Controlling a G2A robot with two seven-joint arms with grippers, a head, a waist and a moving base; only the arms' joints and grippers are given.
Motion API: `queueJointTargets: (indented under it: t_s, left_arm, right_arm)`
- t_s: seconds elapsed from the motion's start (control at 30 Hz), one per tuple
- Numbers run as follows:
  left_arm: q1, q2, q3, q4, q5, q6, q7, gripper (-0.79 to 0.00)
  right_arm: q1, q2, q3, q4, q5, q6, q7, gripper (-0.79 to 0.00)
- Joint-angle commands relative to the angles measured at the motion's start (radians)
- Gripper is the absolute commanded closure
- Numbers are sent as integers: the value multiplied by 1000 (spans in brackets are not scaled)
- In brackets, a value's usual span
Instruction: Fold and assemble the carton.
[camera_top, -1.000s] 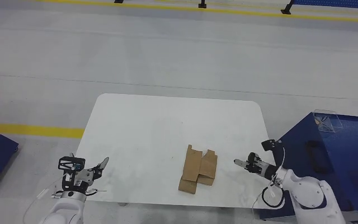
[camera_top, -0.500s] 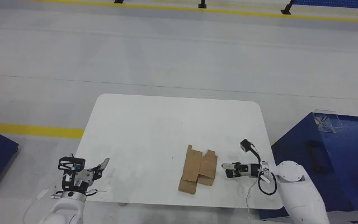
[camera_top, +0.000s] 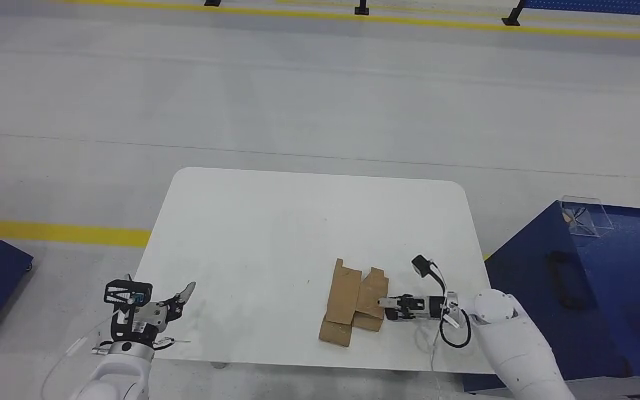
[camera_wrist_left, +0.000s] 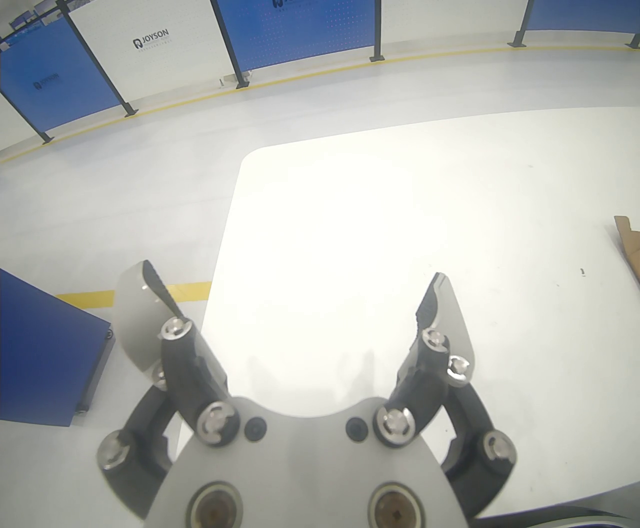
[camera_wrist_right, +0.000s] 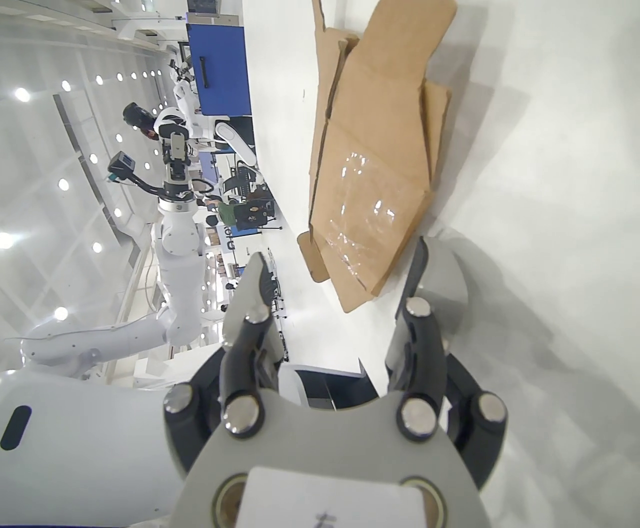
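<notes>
Now I see right hand (camera_top: 387, 306) spread at edge of flat carton (camera_top: 355, 298) on tabletop (camera_top: 260, 230); left hand (camera_wrist_left: 294, 272) spread too, at near corner.

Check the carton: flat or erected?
Flat. The carton lies collapsed on the table, panels layered, flaps spread, no wall standing. The right gripper sits open at its edge, not clamped.

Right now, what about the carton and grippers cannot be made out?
1. Underside of the flat carton: top view, covered by its own upper panels.
2. Whether the right gripper touches the carton: right wrist view, carton corner near the open fingers, contact unclear.
3. Most of the carton: left wrist view, cut off by the picture's edge.
</notes>
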Motion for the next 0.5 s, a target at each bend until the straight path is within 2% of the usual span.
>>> queueJointTargets:
  t_s: [0.0, 0.33, 0.37, 0.43, 0.47]
  left_arm:
    - [0, 0, 0, 0, 0, 0, 0, -785]
    - [0, 0, 0, 0, 0, 0, 0, -785]
    - [0, 0, 0, 0, 0, 0, 0, -785]
    - [0, 0, 0, 0, 0, 0, 0, -785]
    - [0, 0, 0, 0, 0, 0, 0, -785]
  right_arm:
    - [13, -7, -18, 20, -2, 1, -14, -348]
    - [72, -37, -86, 114, 14, -16, -45, -351]
    - [84, -39, -80, 125, 29, -25, -72, -336]
    - [102, -47, -93, 143, 20, -35, -110, -231]
    - [110, -52, -102, 153, 14, -42, -123, -132]
